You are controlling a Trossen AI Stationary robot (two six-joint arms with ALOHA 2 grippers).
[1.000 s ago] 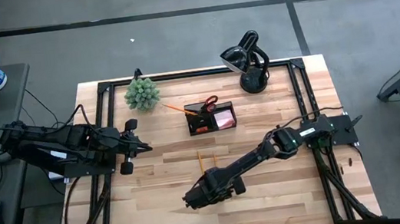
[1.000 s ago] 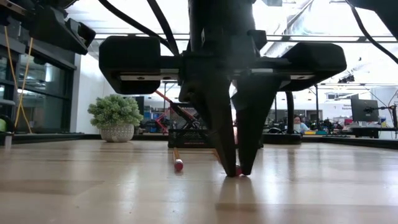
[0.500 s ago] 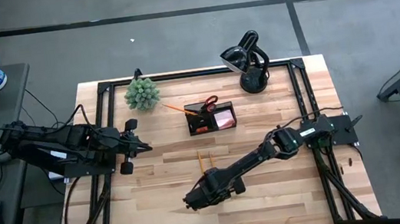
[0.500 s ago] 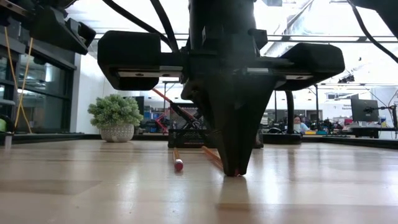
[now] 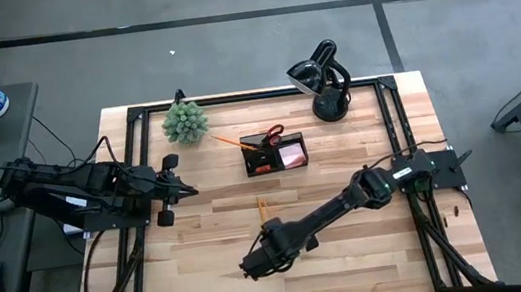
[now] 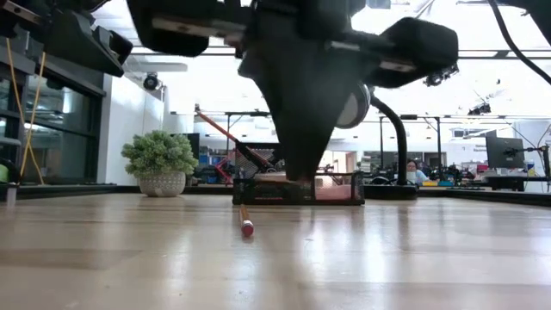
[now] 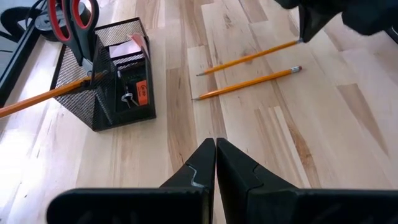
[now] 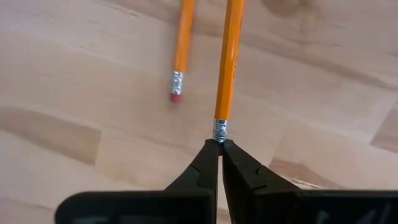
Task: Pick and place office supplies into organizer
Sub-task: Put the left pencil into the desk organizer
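Right gripper (image 8: 219,147) has its two fingers pressed together on the eraser end of one pencil (image 8: 227,62), and in the low view this end is lifted above the table (image 6: 413,258). A second pencil (image 8: 182,46) lies flat on the wood just beside it, almost parallel. In the high view the gripper is at about 6 o'clock from the organizer (image 5: 275,154), well apart from it. The organizer holds red-handled scissors (image 7: 73,22), a pink sticky-note pad (image 5: 292,154) and another pencil leaning out. Left gripper (image 7: 215,163), fingers closed on nothing, waits at about 9 o'clock from the organizer.
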